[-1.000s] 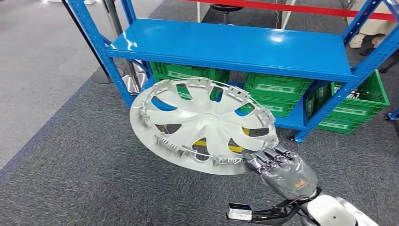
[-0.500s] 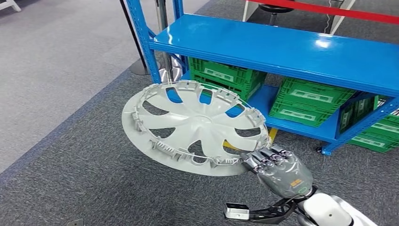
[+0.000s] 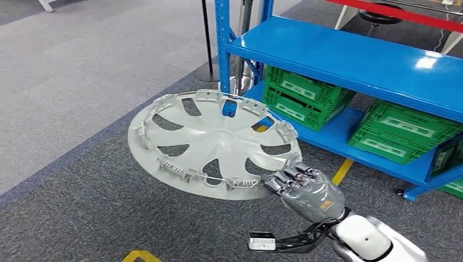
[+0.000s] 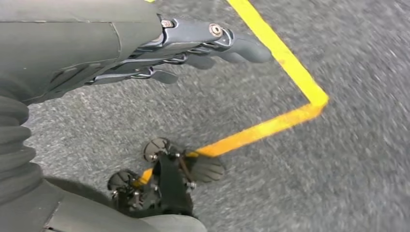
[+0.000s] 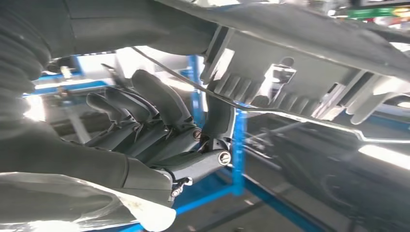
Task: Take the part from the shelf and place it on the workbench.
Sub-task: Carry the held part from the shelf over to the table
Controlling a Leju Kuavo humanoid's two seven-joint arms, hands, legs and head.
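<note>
Though tilted, one hubcap, right hand.

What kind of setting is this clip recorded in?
Probably a workshop or warehouse-style test area. A blue steel shelf holds green crates, yellow floor tape marks zones on grey carpet, and the right hand carries a wheel cover, a car part.

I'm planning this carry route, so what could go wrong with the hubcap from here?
1. The right hand grips the grey hubcap only at its rim, with most of it hanging out past the fingers, so it may tip or slip.
2. The hubcap's far edge sits close to the blue shelf upright; a turn could knock it.
</note>
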